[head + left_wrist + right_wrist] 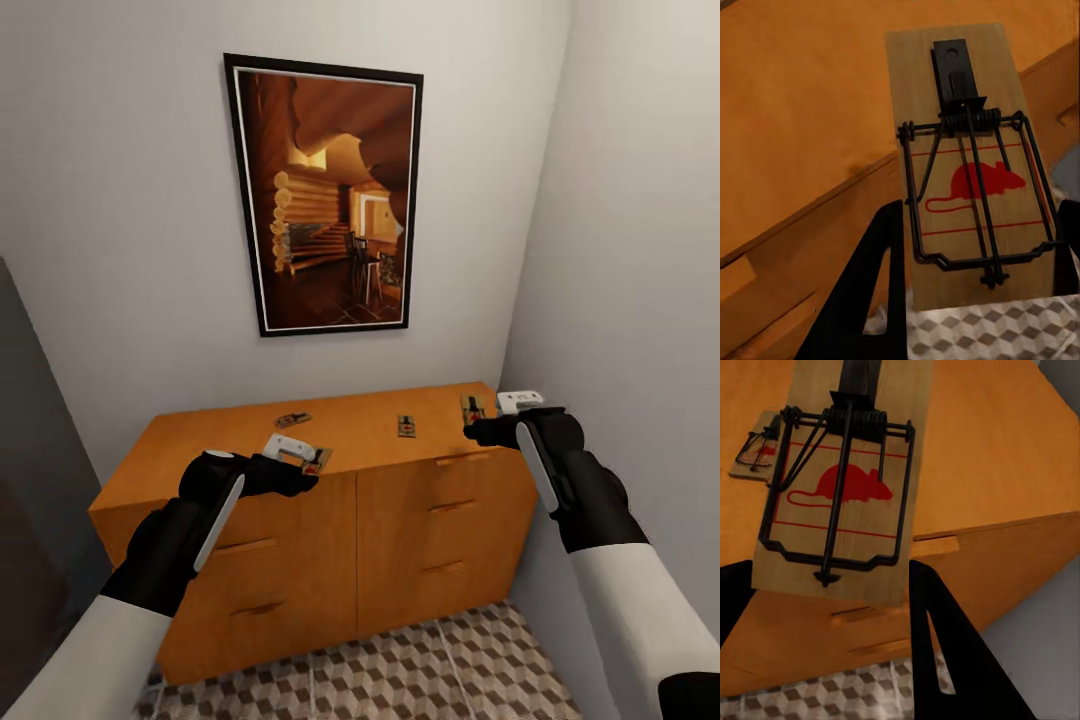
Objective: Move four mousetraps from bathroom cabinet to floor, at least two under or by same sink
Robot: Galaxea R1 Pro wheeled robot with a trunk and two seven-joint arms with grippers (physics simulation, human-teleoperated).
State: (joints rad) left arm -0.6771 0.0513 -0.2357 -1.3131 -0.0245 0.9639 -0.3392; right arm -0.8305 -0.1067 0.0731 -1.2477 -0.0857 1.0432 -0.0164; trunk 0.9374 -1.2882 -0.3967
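The orange-brown cabinet (440,520) stands against the wall under me. My left gripper (305,462) is shut on a mousetrap (317,460) at the top's front edge. In the left wrist view that mousetrap (971,172), with a red mouse print, sits between the black fingers (874,285) of the left gripper (979,217) and overhangs the floor tiles. My right gripper (478,422) is shut on another mousetrap (472,408) near the right end; the right wrist view shows this mousetrap (844,487) in the right gripper (829,570). Two more mousetraps (293,420) (406,426) lie flat on the top.
A framed picture (325,195) hangs on the wall above the cabinet. A side wall (640,300) runs close along the cabinet's right end. A dark panel (25,480) stands at the left. Cube-patterned floor tiles (400,670) show in front of the drawers.
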